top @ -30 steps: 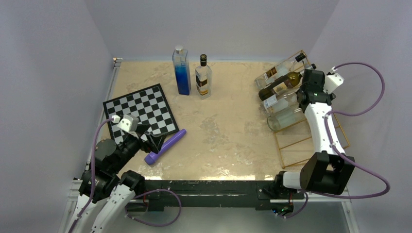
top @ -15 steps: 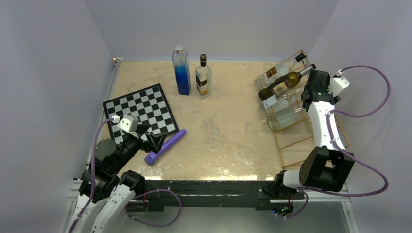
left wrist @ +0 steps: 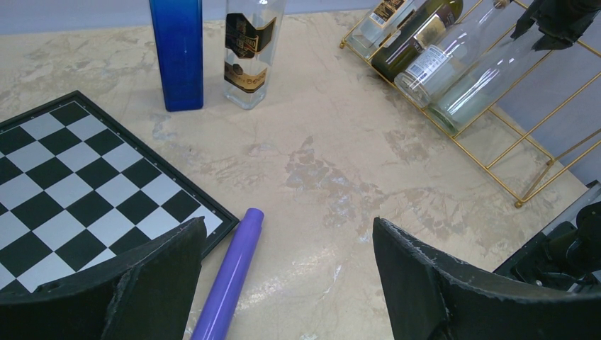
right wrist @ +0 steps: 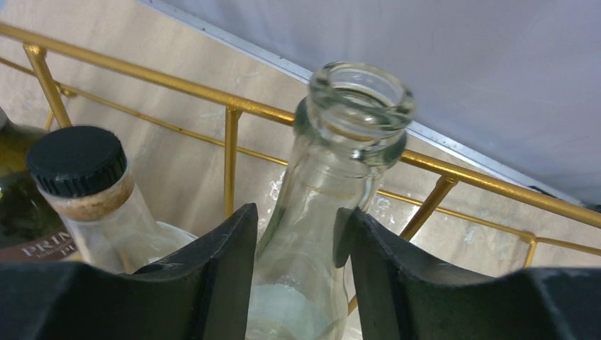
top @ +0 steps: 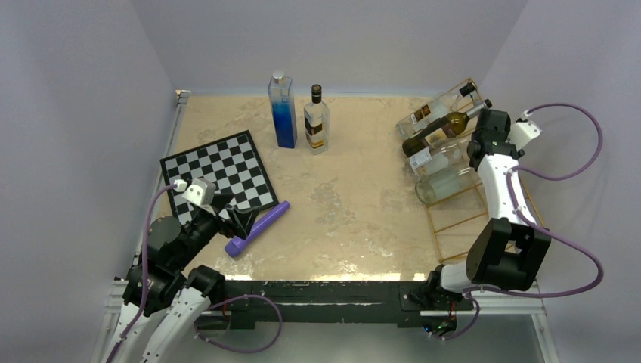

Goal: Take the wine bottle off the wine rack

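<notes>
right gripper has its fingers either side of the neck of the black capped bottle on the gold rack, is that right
No. The right wrist view shows the fingers of the right gripper either side of the neck of the uncapped clear bottle on the gold rack; the black-capped bottle lies beside it.

The wine bottle, clear glass, empty and uncapped, lies slanted in the wine rack, an open frame of thin gold wire, with its neck rising between the fingers of the right gripper, its open mouth just past their tips and a gold crossbar directly behind it.
</notes>
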### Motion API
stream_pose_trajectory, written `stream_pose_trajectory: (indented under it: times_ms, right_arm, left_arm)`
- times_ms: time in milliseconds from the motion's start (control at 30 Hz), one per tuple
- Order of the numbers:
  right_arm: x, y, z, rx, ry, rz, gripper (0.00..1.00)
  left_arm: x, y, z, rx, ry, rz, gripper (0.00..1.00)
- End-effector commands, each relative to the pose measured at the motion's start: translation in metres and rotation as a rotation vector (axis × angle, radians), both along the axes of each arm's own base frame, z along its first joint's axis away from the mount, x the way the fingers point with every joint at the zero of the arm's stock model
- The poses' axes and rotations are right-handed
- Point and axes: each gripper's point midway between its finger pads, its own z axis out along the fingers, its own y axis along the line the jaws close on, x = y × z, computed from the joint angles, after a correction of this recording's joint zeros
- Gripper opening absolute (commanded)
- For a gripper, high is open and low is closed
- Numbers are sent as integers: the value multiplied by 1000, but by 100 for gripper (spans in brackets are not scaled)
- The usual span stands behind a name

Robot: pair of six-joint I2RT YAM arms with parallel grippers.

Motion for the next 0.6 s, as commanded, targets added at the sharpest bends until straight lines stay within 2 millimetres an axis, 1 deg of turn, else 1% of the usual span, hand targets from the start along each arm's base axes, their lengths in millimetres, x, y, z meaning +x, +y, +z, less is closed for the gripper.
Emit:
stream_pose_trajectory:
  times_ms: [0,100,200,300,367,400,433,567]
  right_arm:
    - [6,-8,23,-40,-88,-28,43]
    - [7,-5,29,-45,-123,7,32]
    - [7,-3,41,-60,-167,30,22]
    - [6,-2,54,-79,-193,47,16]
    - [2,-3,64,-99,-207,52,8]
    - [0,-3,68,-108,-212,55,3]
    - [-2,-3,71,-115,-216,57,0]
    - [-10,0,82,-125,-261,65,0]
  left_arm:
    - [2,0,11,3,-38,1,91]
    - [2,0,11,2,-38,0,91]
    - [2,0,11,2,-36,-2,91]
    - [2,0,12,1,-37,-4,91]
    - [1,-1,12,1,-38,-6,91]
    - [1,-1,12,0,-39,-7,91]
    - [1,-1,12,0,-40,-6,91]
    - [0,0,13,-2,-45,-7,91]
